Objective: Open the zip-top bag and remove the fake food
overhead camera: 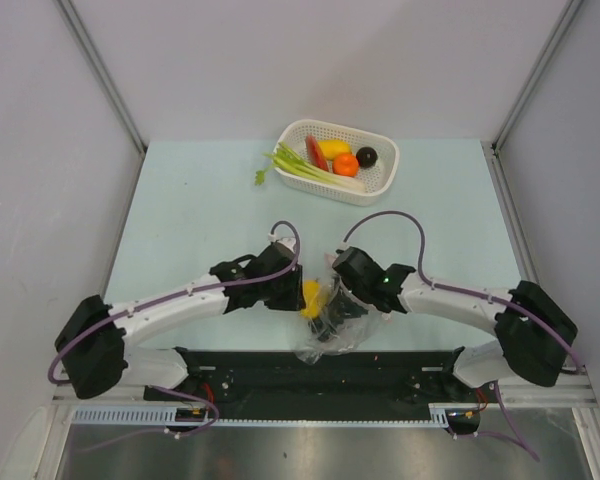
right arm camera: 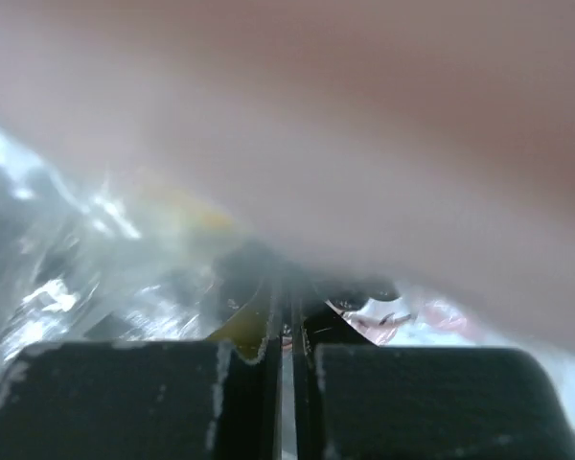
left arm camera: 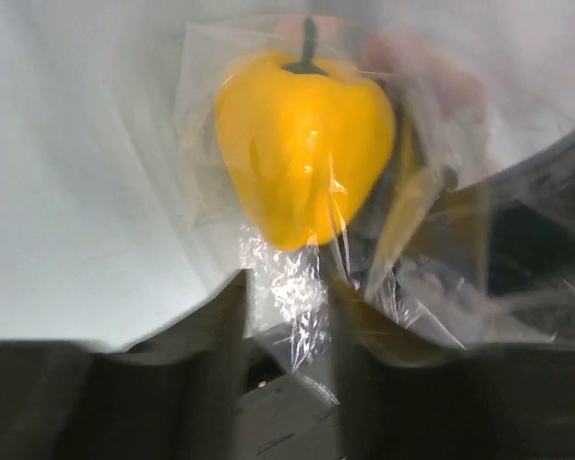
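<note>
The clear zip-top bag (overhead camera: 328,332) hangs between both grippers near the table's front edge. A yellow fake pepper (overhead camera: 311,296) is inside it and fills the left wrist view (left arm camera: 302,144). My left gripper (overhead camera: 292,290) is opening at a crinkled fold of the bag (left arm camera: 289,287) just below the pepper. My right gripper (overhead camera: 342,286) is shut on the bag's other side, with thin plastic (right arm camera: 67,278) beside its fingers. A blurred pink band (right arm camera: 383,144), seemingly the zip strip, crosses the top of the right wrist view.
A white perforated basket (overhead camera: 384,180) stands at the back centre. It holds a green-white stalk (overhead camera: 310,168), a red piece (overhead camera: 316,152), a yellow lemon (overhead camera: 333,148), an orange (overhead camera: 345,165) and a dark round fruit (overhead camera: 366,156). Grey walls stand left and right.
</note>
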